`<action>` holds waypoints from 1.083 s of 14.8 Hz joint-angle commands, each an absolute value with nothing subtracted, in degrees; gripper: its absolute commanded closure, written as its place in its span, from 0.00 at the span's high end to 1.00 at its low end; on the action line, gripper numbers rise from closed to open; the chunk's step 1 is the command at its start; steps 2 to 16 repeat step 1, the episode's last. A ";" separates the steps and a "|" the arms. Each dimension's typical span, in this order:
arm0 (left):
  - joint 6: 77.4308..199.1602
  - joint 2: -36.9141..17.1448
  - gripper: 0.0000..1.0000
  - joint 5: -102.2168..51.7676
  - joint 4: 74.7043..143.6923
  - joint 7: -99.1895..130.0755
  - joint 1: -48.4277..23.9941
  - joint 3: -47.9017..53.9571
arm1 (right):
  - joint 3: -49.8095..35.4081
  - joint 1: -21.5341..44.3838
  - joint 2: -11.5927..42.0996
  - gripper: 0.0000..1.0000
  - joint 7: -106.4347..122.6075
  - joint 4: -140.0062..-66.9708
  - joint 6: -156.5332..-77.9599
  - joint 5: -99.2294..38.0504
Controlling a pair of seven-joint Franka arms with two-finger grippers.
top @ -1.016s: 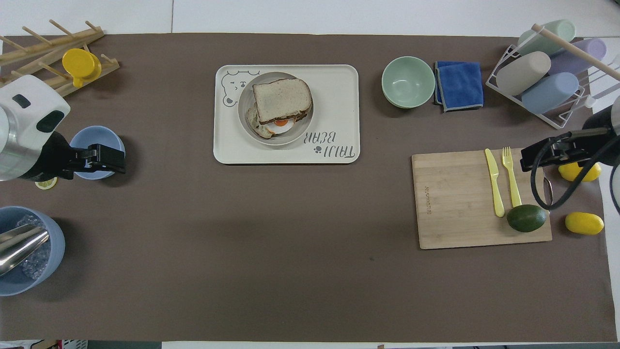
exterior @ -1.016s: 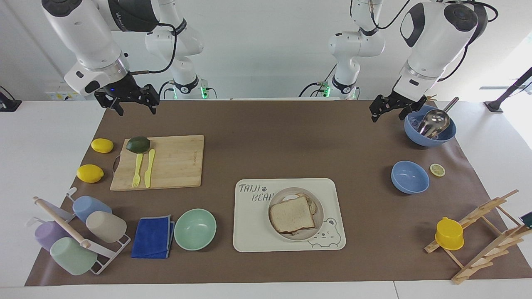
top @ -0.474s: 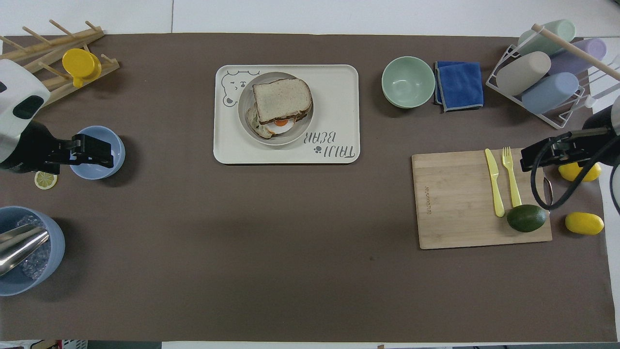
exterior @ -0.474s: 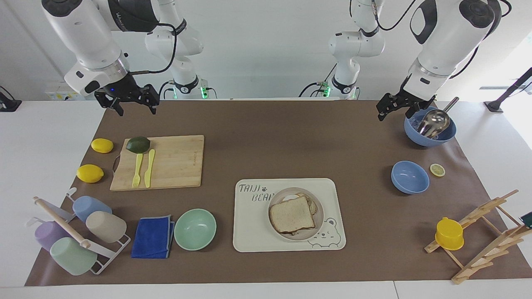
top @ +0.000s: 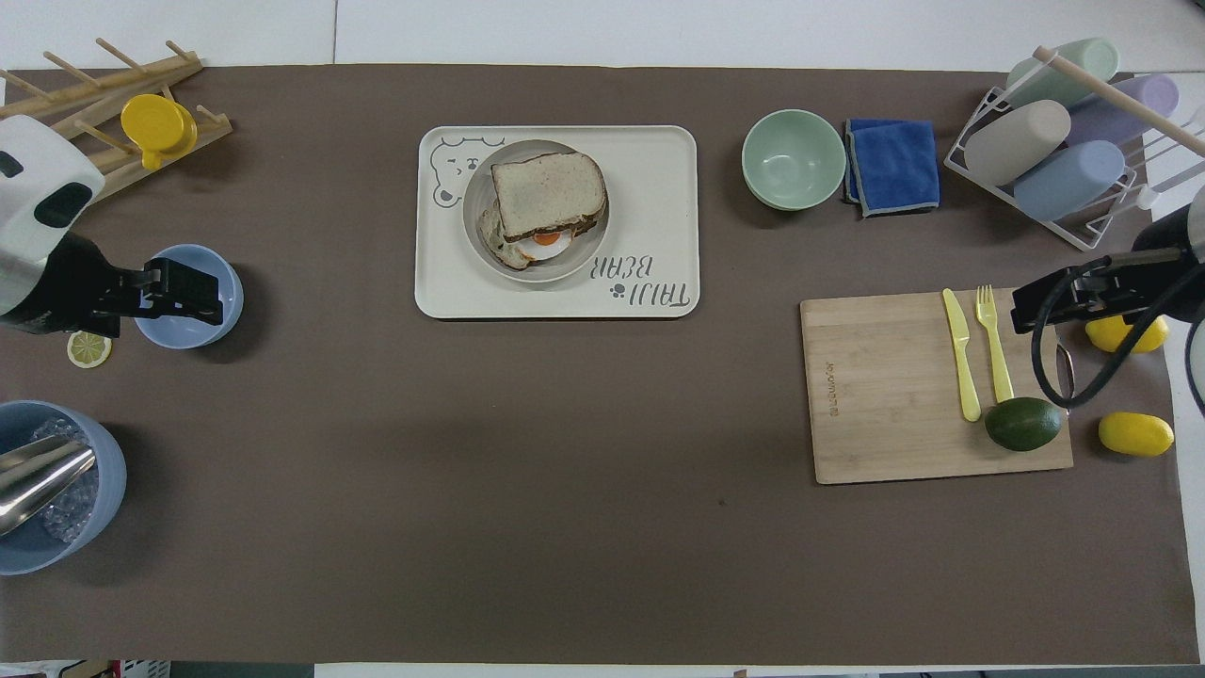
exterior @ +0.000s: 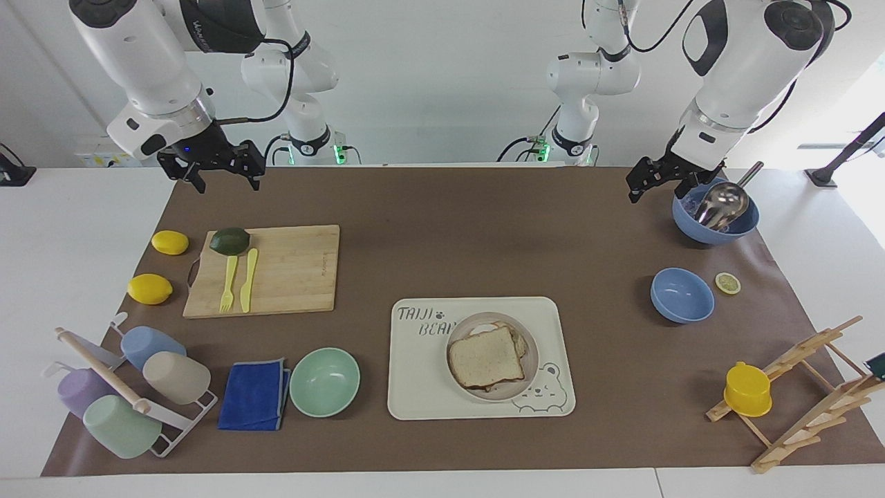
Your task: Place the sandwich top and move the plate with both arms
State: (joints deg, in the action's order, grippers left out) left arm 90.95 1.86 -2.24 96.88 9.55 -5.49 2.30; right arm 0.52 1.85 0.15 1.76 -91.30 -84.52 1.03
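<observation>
1. facing view, progress: bread is already on. the sandwich top (exterior: 485,357) lies on the egg toast (exterior: 520,340) in the plate (exterior: 492,356), so the first half of the job looks done to me. the plate sits in the bear tray (exterior: 422,377), toward the edge of the surface farthest from the robots, and neither arm is near it, so i cannot say whether the two-arm move is finished or yet to come.
2. facing view, arms: the left claw (exterior: 665,180) hangs up in the air beside the blue bowl with the scoop (exterior: 715,211), fingers wide and empty. the right claw (exterior: 218,168) hangs above the surface on the robots' side of the cutting board (exterior: 266,271), also spread wide, holding nothing. both look parked.
3. overhead view, progress: same story. sandwich top (top: 548,195) covers most of the toast, with a bit of fried egg (top: 546,241) peeking out on the robots' side. plate (top: 480,202) is inside the tray (top: 659,188).
4. overhead view, direction: the slice is squarish, so its long axis is faint; it runs roughly along the length of the surface, slightly skewed. its rounded end points toward the right arm's end of the surface.
5. overhead view, claws: left claw (top: 202,294) shows over the small blue bowl (top: 179,330); right claw (top: 1064,301) shows over the board's edge.
</observation>
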 commanded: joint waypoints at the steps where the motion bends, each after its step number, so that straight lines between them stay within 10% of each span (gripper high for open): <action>1: 91.05 1.93 1.00 -1.14 96.42 8.53 -5.71 2.02 | 0.26 1.58 -0.44 1.00 2.90 -91.49 -84.81 1.23; 16: 91.05 1.93 1.00 -1.14 96.42 8.53 -5.71 2.02 | 0.26 1.58 -0.44 1.00 2.90 -91.49 -84.81 1.23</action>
